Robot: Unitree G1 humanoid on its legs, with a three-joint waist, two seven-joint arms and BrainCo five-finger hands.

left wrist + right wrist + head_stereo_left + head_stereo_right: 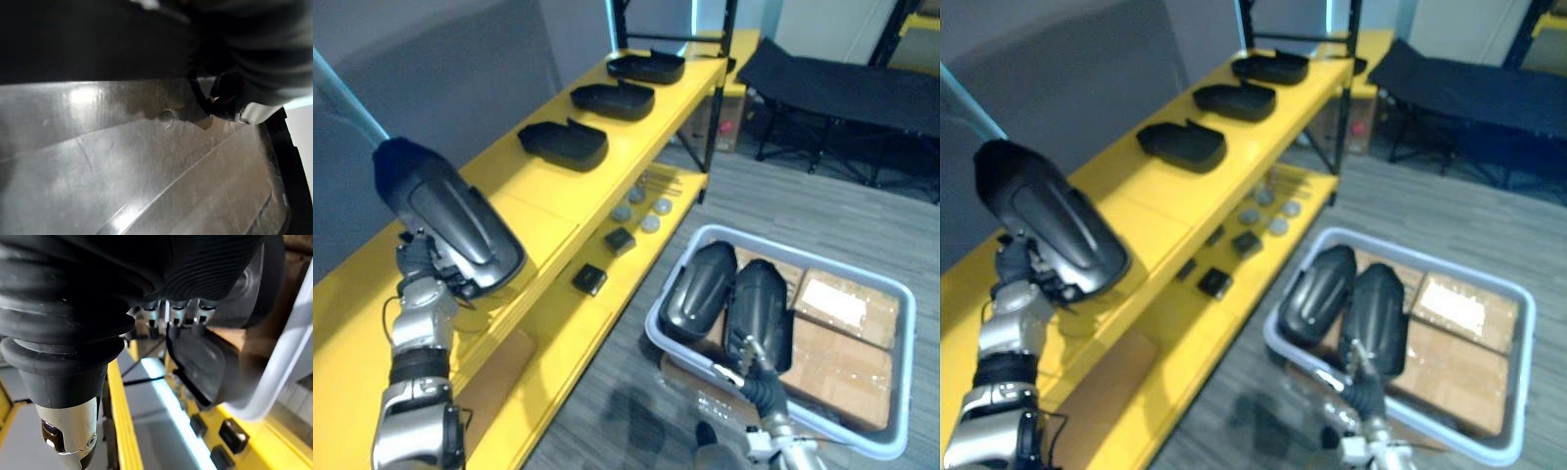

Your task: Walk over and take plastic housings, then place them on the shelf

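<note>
Plastic housing is clasped from beneath by the left hand, above the yellow shelf. The right hand reaches a second housing in the grey bin; I cannot tell its grip.

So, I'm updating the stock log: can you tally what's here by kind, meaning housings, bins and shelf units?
Black plastic housings: 6 (3 on the top shelf, 2 in the bin, 1 in the left robot hand)
Grey bin: 1
Yellow shelf units: at least 2
Total: at least 9
</note>
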